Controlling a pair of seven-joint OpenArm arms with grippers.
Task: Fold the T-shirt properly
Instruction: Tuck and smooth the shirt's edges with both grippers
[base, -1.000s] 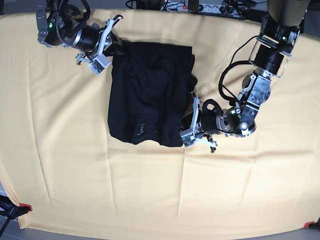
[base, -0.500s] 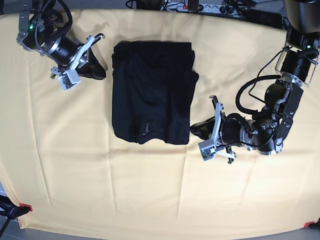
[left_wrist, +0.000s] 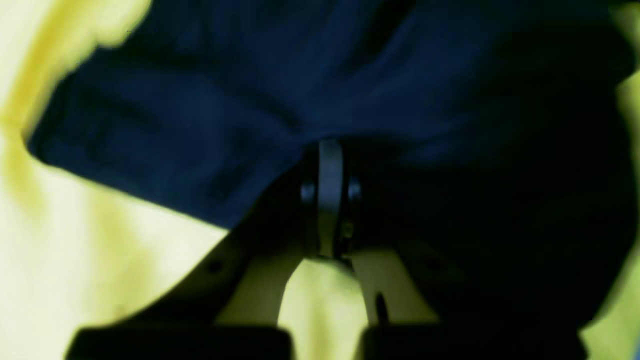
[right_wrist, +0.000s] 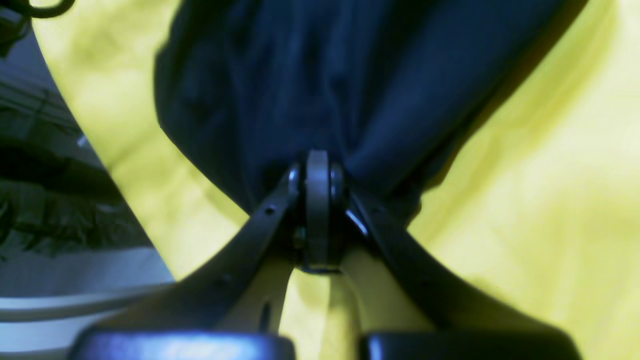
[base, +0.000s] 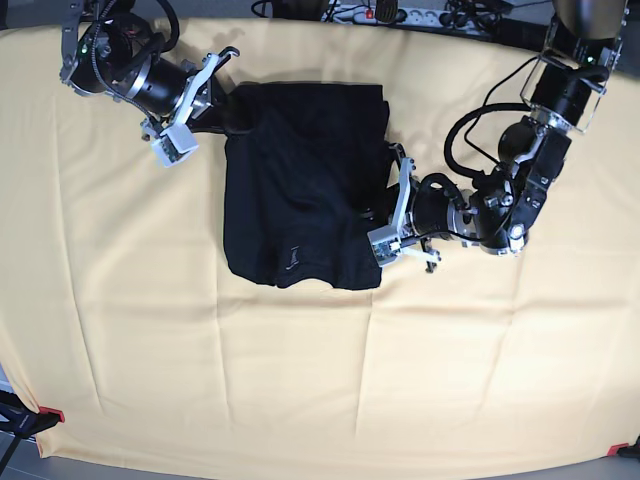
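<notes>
On the yellow table cloth (base: 200, 350), upper middle of the base view: one black T-shirt (base: 300, 190), folded into a rough upright rectangle, small pale label mark (base: 289, 258) near its lower edge, cloth creased and slightly bunched along both side edges. Right gripper (base: 222, 105), at the shirt's upper left corner in the base view: jaws pressed together, empty, above the black cloth; the right wrist view shows the fabric lying beyond the closed fingertips (right_wrist: 317, 170), yellow cloth on either side. Left gripper (base: 378, 212), at the shirt's right edge in the base view, about level with its lower half: jaws likewise together and empty, above the cloth; the left wrist view, blurred and dark, shows the shirt (left_wrist: 210, 115) beyond the closed tips (left_wrist: 330, 155). Cables (base: 470, 140) loop beside the left arm. Power strip (base: 400, 15) at the far table edge. Red marker (base: 50, 414) at the near left corner.
</notes>
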